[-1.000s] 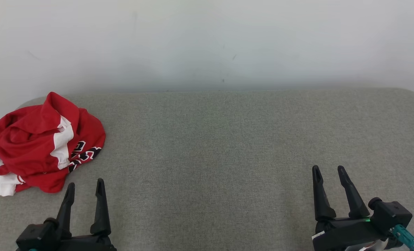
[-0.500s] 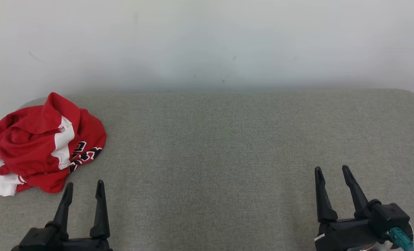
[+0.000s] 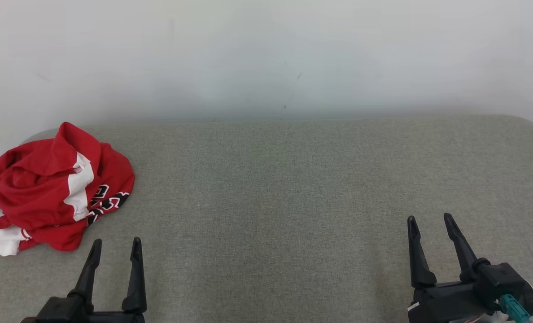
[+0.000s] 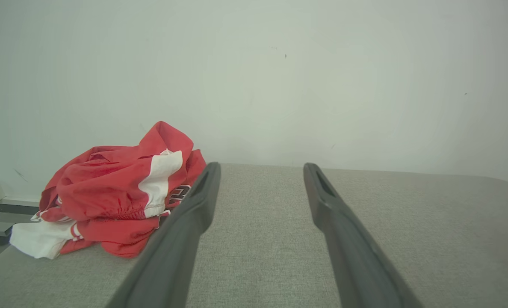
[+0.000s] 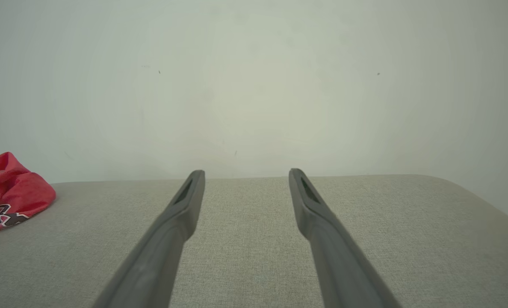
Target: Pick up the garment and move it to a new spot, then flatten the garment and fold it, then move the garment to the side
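While my left end effector [image 3: 116, 241] and right end effector [image 3: 430, 217] both stand wide open and empty, I see the crumpled red garment [image 3: 53, 188] at the tabletop's [image 3: 271, 202] left edge, just ahead-left of the left one, far from the right.

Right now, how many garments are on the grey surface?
1. The crumpled red-and-white garment lies far left on the surface, beyond the left end effector; its folds could hide something smaller.

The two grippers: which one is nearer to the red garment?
The left gripper: it sits close beside the crumpled red-and-white garment, not touching it, while the right gripper is far off across the grey surface.
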You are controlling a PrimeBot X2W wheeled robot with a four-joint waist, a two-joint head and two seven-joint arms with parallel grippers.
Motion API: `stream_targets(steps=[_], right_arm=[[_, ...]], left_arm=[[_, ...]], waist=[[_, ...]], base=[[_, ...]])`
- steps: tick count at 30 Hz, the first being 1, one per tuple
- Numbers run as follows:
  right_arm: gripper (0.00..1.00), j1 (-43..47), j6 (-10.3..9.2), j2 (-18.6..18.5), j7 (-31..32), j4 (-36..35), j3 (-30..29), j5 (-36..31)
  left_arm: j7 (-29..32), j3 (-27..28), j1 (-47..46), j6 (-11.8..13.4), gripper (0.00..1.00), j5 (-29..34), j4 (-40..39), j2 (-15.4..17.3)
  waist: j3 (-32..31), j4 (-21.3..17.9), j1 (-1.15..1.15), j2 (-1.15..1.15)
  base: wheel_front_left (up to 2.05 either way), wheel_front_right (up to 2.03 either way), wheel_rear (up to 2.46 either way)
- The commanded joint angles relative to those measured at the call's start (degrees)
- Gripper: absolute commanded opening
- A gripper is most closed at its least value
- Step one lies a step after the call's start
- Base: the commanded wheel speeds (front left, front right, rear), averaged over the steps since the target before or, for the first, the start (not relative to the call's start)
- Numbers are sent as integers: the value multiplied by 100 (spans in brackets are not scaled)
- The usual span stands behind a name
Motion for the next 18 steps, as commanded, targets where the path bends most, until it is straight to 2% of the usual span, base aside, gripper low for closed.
stream_targets(steps=[1, 18], right_arm=[[100, 49, -12, -13, -41, -31, -7, -77], [100, 75, -12, -13, 69, -38, 41, 82]], left_arm=[[-40, -11, 38, -16, 100, 102, 22, 4], [294, 12, -16, 97, 100, -105, -27, 57]], waist=[[-5, 0, 0, 0], [-40, 4, 0, 0]], base=[[0, 0, 0], [0, 0, 0]])
